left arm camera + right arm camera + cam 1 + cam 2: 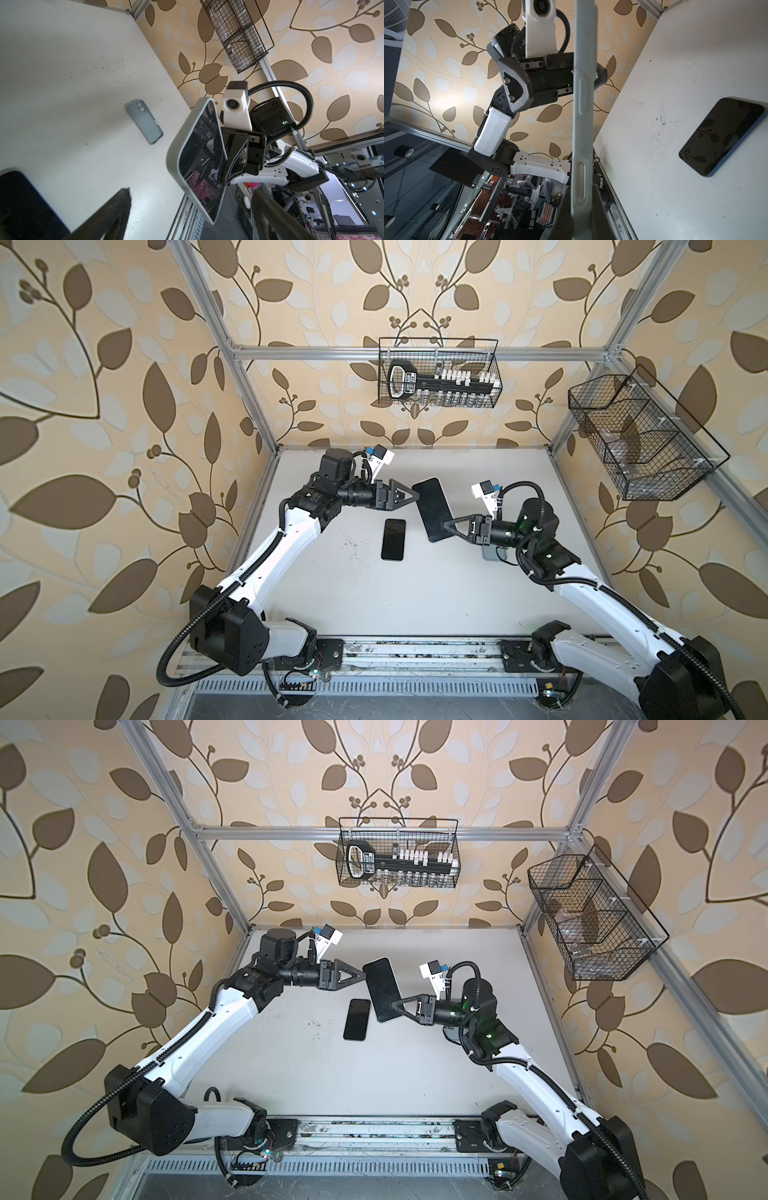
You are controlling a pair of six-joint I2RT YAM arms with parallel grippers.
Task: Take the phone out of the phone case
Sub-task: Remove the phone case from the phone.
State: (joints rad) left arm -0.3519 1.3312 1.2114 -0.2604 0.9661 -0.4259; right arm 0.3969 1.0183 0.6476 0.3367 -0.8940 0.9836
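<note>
Aloft, cased phone (430, 502) in right claw (446, 525)

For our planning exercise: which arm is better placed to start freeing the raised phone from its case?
Left. The left gripper stands open at the free end of the cased phone; the right gripper is shut on its other end, holding it up.

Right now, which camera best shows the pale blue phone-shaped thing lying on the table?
Left wrist view: the blue thing is fully visible, camera cutouts showing. In both top views the right arm covers most. The right wrist view misses it.
</note>
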